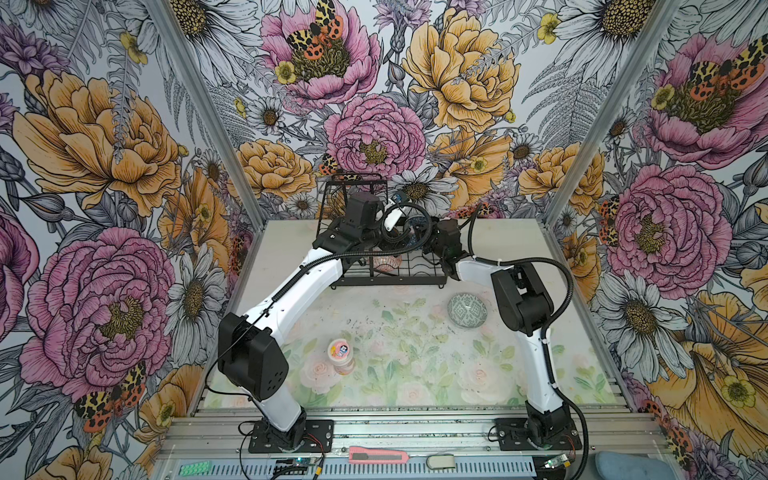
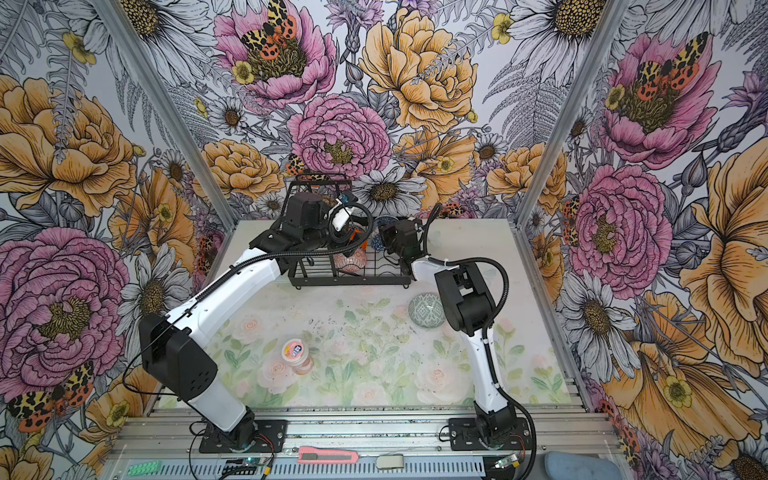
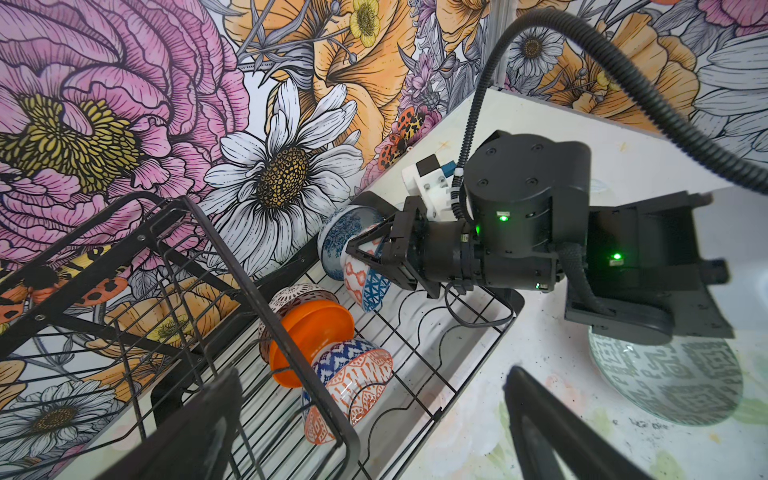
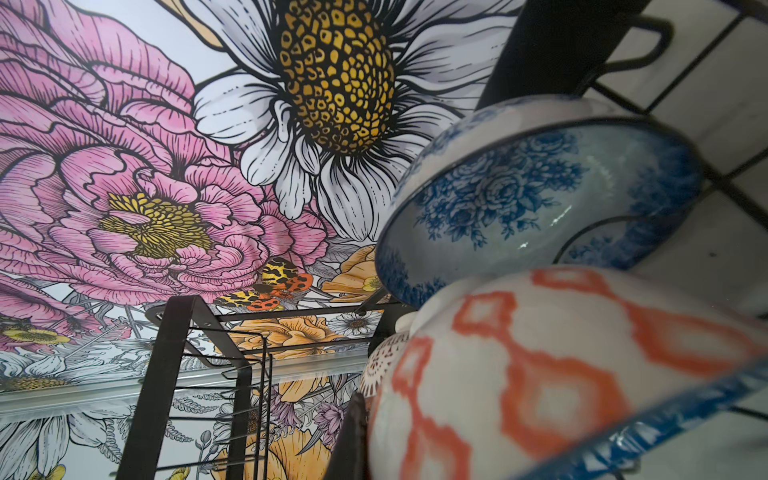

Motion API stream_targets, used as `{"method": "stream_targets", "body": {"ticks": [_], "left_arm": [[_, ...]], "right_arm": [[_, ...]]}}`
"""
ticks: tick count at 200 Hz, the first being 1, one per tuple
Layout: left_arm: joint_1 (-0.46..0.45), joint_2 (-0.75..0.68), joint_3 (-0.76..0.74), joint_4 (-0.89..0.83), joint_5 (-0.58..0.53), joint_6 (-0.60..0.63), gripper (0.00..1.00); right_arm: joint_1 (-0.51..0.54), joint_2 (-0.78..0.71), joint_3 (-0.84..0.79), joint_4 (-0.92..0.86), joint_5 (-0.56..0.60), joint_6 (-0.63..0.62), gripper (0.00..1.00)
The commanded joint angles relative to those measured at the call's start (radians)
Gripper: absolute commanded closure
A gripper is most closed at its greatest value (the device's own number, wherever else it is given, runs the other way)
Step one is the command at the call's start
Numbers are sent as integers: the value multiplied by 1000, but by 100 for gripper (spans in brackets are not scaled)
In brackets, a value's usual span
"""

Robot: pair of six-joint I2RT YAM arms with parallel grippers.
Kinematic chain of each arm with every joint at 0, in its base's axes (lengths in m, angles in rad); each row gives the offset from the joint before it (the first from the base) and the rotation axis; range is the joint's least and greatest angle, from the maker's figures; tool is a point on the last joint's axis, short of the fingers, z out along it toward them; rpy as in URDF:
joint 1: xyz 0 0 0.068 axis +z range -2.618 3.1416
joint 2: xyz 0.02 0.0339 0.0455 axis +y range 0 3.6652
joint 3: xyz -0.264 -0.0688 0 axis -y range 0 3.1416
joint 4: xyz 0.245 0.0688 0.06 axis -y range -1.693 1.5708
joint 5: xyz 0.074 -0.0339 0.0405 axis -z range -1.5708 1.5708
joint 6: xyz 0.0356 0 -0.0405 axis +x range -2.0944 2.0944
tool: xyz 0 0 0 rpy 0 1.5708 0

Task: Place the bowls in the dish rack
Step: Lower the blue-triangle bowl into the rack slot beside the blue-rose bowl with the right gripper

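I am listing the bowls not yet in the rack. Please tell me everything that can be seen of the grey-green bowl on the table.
The grey-green bowl is small and round, glossy like glazed ceramic, with a pale geometric maze pattern on grey-green. It appears to sit open side up and empty on the floral table, outside the dish rack, near the rack's front right corner and beside the right arm, at its black joint. Only the table seems to touch it.

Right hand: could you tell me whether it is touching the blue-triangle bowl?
Touching: the left wrist view shows the right hand closed on the blue-triangle bowl.
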Motion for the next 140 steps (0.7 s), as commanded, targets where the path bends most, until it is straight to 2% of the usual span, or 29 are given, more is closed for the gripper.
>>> {"method": "stream_targets", "body": {"ticks": [1,85,140], "left_arm": [[-8,-18,-2,24,10,-19,1],[-16,-37,-16,15,-9,-10,1],[-24,-40,-25,18,-5,-11,1]], "right_arm": [[9,22,32,85,21,3,100],[20,18,-20,119,50,27,100],[43,-47,-89,-18,142,96,100]]}}
